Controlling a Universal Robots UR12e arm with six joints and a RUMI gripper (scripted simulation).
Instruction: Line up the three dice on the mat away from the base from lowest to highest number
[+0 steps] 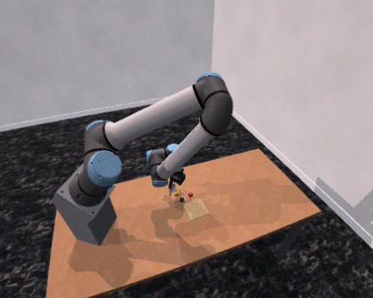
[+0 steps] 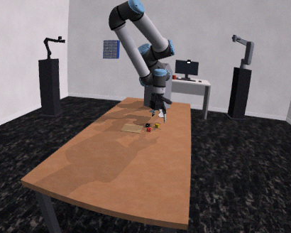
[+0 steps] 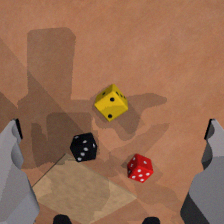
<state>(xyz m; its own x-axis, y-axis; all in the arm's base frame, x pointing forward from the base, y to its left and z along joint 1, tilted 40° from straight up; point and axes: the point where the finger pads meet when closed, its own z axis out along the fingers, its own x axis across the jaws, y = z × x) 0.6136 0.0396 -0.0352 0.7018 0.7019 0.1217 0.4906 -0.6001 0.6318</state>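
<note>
My two-jaw gripper (image 3: 112,175), wide open and empty, hangs over the small yellow die (image 3: 111,102) at frame centre; I should descend squarely to avoid tipping it.

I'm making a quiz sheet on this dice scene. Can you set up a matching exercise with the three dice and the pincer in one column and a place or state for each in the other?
Things:
1. yellow die
2. black die
3. red die
4. pincer

Places or states:
A. open, holding nothing
B. on bare table, farthest from the mat
C. by the mat's corner
D. on bare table, lowest in the wrist view

Pairs: 1-B, 2-C, 3-D, 4-A
</note>
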